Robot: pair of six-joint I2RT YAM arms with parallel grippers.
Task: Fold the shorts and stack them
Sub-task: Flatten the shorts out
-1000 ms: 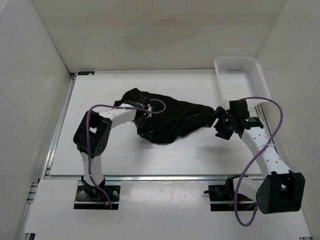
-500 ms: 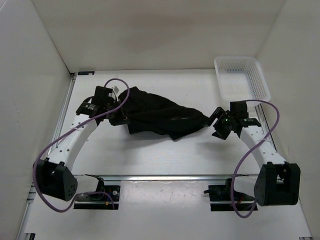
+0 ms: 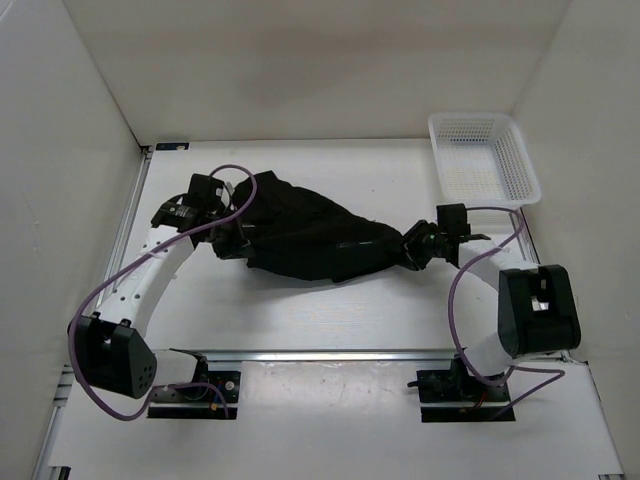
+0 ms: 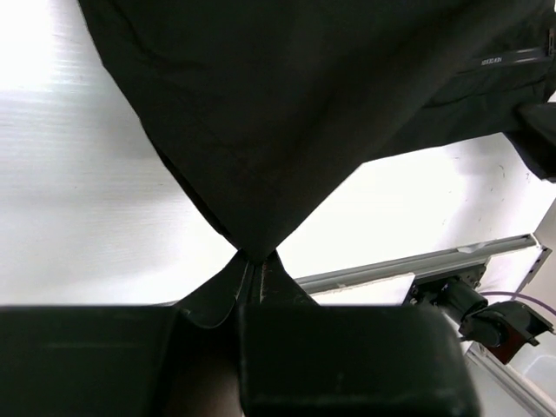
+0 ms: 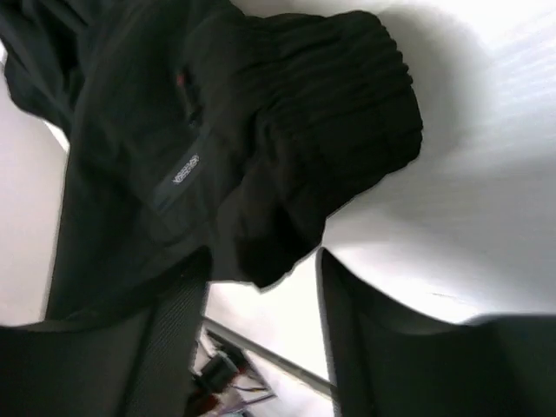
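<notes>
Currently the shorts (image 3: 310, 235) lie bunched across the middle of the bench (image 3: 300, 310). They run as a long dark heap from the L gripper (image 3: 230, 238) on the left to the R gripper (image 3: 413, 247) on the right, closer to the far edge than the near one.

L gripper: clamped tight on the shorts. The wrist cam shows the cloth drawn down to a sharp point that vanishes between the closed fingers (image 4: 228, 282). The fabric fans out wide above that point, lifted off the bench there.

R gripper: jaws apart, nothing clamped as far as the wrist cam shows. The fingers (image 5: 178, 317) stand on either side of a gap, w/ a dark folded tip of the shorts reaching down into it and white bench showing beside the tip. The ribbed waistband end (image 5: 347, 104) is rolled over just beyond the jaws. A small white logo (image 5: 185, 169) sits on the fabric nearby.

White mesh basket (image 3: 480, 117) sits at the far right corner of the bench, apart from the shorts and just beyond the R gripper's arm. Purple cables (image 3: 240, 185) loop along both arms.
</notes>
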